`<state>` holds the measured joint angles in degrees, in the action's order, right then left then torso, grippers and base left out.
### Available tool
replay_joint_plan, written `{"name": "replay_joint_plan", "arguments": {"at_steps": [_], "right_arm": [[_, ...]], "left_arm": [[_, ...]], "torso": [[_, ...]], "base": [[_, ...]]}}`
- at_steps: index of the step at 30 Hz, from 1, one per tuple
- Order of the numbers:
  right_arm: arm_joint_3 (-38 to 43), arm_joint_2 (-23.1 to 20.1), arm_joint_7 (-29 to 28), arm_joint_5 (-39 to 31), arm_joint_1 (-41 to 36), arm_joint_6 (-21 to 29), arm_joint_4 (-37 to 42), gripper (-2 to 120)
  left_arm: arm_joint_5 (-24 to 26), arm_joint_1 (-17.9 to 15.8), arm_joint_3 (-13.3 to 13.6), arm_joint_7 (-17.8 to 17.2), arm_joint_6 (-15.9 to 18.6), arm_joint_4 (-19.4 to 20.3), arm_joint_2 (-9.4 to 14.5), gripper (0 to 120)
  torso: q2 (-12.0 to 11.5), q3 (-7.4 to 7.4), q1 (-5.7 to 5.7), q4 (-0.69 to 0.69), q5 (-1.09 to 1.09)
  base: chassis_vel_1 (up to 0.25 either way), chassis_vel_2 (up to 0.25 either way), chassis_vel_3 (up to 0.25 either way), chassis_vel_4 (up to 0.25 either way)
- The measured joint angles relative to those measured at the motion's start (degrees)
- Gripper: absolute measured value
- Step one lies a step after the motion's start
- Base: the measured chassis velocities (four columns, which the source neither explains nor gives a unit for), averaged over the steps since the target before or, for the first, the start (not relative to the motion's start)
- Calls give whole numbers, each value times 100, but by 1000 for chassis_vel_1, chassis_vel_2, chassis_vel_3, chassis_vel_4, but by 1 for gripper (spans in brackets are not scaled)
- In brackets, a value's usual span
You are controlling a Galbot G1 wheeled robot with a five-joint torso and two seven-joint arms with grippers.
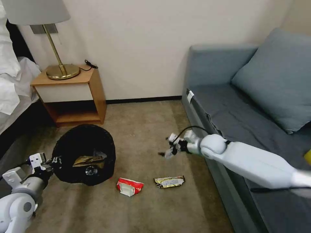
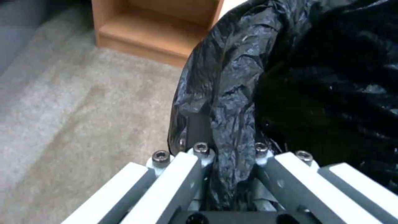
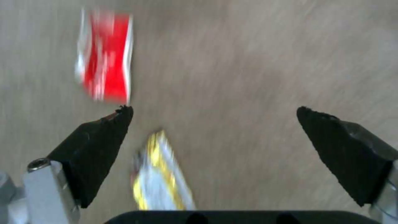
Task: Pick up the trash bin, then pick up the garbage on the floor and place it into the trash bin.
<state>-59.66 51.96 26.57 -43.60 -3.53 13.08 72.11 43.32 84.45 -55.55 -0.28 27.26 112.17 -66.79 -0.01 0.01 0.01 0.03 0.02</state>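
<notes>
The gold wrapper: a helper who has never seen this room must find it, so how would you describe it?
Start at the grey sofa and look down at the carpet beside its front edge. Two wrappers lie side by side there; the gold wrapper is the one nearer the sofa, dark gold and silvery, unlike the red-white wrapper beside it.

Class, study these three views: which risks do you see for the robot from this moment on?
1. The left gripper pinches only the bag-lined rim of the trash bin; the plastic may slip.
2. The open right gripper hangs above the dark-gold wrapper; flat on carpet, it may escape the fingers.
</notes>
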Motion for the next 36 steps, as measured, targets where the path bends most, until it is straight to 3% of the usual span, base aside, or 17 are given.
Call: {"name": "replay_joint_plan", "arguments": {"at_steps": [1,5,9,17,22,36], "right_arm": [[0,0,0,0,0,0,0,100],[-556,542,839,319,61,-298,-1364,100],[-569,839,1060,523,-158,-414,-1939,100],[-522,937,1165,647,-352,-481,-2114,100],[-518,841,1088,727,-611,-459,-1820,100],[-234,1720,964,990,-983,-690,-2841,100]], "left_arm": [[0,0,0,0,0,0,0,2],[-119,9,-59,115,-110,-84,-23,2],[-128,33,-98,174,-167,-160,-33,2],[-175,-6,-84,201,-216,-242,-53,2],[-239,-17,-48,203,-239,-255,-109,2],[-162,52,-234,227,-279,-346,-80,2]], "torso": [[0,0,0,0,0],[0,0,0,-4,0],[0,0,0,-3,0],[0,-1,0,-3,-1],[0,-1,0,-4,-2],[0,-1,0,-1,-3]], "base": [[0,0,0,0],[0,0,0,0],[0,0,0,0],[0,0,0,0],[0,0,0,0],[0,0,0,0]]}}
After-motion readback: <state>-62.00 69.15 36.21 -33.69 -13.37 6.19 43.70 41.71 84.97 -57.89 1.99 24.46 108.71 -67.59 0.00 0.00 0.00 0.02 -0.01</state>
